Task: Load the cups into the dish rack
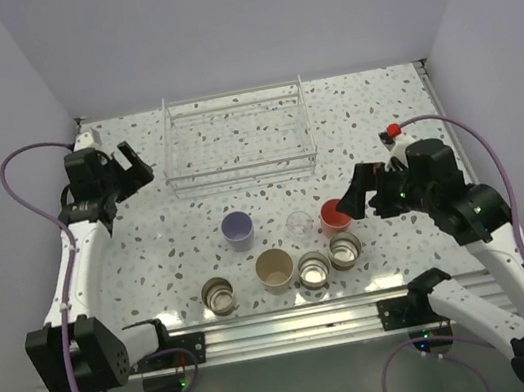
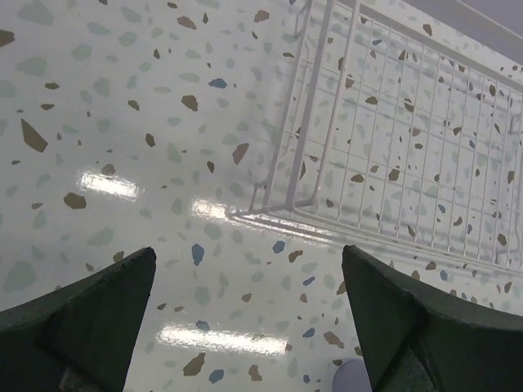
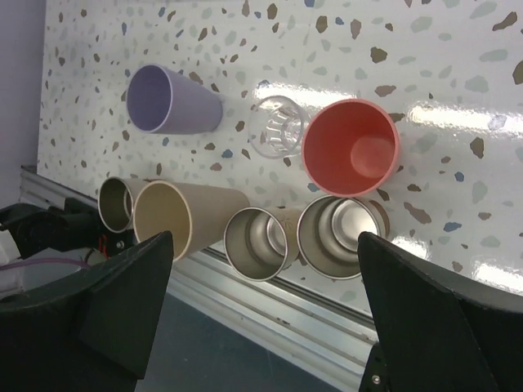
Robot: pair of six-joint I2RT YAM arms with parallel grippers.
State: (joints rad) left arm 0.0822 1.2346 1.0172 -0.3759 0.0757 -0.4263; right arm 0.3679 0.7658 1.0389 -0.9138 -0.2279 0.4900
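None of the seven cups (image 1: 275, 268) is loaded yet. All stand clustered on the bench (image 1: 141, 258), just below and ahead of the right jaws, which gape wide and hold nothing. The dish rack (image 1: 242, 171) sits bare ahead of the left jaws, which are likewise spread and unladen. Every cup is left to load. The clear cup (image 3: 278, 131) is faint, and the left wrist view cuts off the rack's far end.
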